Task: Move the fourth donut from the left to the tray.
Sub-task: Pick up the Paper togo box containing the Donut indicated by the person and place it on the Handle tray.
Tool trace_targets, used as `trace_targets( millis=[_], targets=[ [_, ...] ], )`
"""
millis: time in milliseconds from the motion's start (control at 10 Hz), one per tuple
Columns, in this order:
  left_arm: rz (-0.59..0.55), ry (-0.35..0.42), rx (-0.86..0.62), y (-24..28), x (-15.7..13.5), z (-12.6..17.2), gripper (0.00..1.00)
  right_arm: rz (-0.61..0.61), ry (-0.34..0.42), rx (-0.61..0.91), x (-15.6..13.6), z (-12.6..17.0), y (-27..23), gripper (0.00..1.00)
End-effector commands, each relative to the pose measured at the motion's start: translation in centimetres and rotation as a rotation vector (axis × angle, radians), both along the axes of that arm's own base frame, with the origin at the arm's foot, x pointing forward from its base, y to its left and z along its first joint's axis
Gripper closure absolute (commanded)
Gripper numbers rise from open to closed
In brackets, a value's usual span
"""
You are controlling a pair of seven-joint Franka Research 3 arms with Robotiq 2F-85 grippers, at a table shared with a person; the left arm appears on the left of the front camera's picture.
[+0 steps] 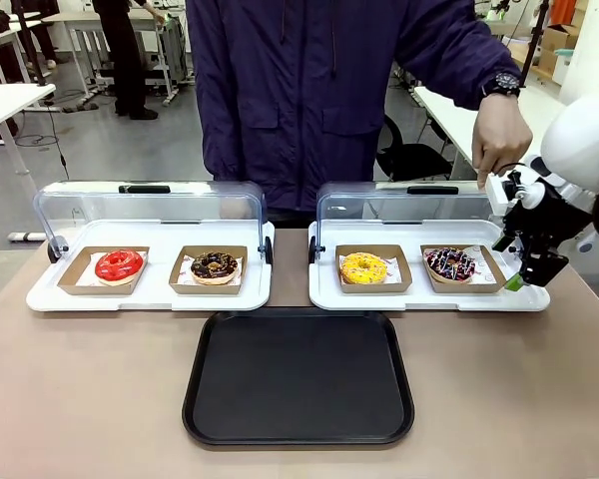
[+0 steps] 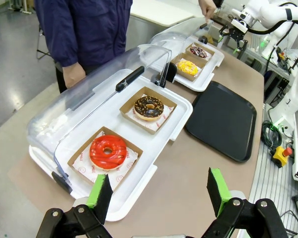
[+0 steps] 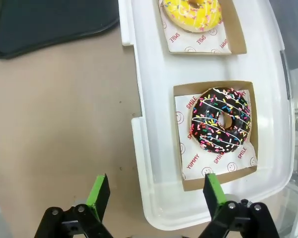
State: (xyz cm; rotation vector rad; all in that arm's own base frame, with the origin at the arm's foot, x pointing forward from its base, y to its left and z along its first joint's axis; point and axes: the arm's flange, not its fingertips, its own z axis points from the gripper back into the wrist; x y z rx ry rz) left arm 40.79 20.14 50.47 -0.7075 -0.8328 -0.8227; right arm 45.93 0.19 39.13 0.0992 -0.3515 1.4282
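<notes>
Fourth donut near right gripper

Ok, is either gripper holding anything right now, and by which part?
Nothing is held. The left gripper and right gripper are both open and empty; the fourth donut sits untouched in its holder.

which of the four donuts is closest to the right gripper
The chocolate donut with white streaks and coloured sprinkles, rightmost, beside the right gripper. The yellow donut, gold-sprinkled donut and red donut sit farther left.
</notes>
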Motion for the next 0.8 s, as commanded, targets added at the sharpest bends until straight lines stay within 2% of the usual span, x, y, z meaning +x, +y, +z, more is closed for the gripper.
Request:
trace_targets(
  millis=[0, 200, 500, 700],
  targets=[
    [-0.016, -0.014, -0.005, 0.1, -0.1, 0.1, 0.00, 0.008, 0.016, 0.004, 0.0, 0.5, 0.0, 0.00],
    [-0.016, -0.014, -0.005, 0.1, -0.1, 0.1, 0.00, 0.002, 0.005, 0.002, 0.0, 0.0, 0.0, 0.00],
    [-0.016, -0.014, -0.005, 0.1, -0.1, 0.1, 0.00, -0.001, -0.070, -0.103, 0.4, -2.2, 1.2, 0.00],
    [-0.016, -0.014, -0.005, 0.1, -0.1, 0.1, 0.00, 0.046, -0.086, -0.129, 1.1, -3.4, 1.2, 0.00]
  ],
)
